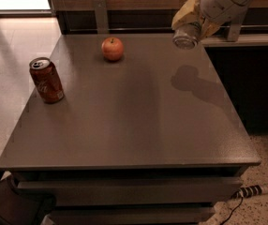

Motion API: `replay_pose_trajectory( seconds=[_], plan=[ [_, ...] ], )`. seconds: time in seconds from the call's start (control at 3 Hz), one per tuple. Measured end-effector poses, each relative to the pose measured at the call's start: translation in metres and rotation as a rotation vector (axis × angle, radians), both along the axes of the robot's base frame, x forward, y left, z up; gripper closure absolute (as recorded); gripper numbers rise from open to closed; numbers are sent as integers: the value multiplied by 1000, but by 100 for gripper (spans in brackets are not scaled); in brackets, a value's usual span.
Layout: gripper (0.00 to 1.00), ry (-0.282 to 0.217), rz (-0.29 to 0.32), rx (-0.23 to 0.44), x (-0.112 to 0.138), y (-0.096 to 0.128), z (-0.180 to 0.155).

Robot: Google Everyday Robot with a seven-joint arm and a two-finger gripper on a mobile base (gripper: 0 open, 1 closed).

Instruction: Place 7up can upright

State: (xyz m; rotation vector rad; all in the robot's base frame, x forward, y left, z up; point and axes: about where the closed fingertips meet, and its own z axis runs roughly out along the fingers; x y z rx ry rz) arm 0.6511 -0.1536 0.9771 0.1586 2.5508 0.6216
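Observation:
The 7up can (187, 35) is a silvery can held tilted in the air above the table's far right part, its round end facing the camera. My gripper (193, 21) is shut on the 7up can, with yellowish fingers (183, 13) wrapped around its body, and the arm comes in from the upper right corner. The can's shadow falls on the table below it. The can's label is hidden by the fingers.
A red cola can (46, 79) stands upright near the left edge of the grey table (134, 125). A red apple (112, 48) sits at the far middle. A wooden wall and a ledge run behind the table. A power strip (256, 190) lies on the floor at lower right.

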Motion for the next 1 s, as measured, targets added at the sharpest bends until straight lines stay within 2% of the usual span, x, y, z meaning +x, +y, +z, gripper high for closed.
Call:
replay_pose_trajectory(
  seconds=[0.33, 0.67, 1.0],
  plan=[
    [100, -92, 133, -5, 2, 7, 1],
    [100, -149, 235, -52, 2, 10, 0],
    [100, -151, 240, -57, 2, 11, 0]
  ],
)
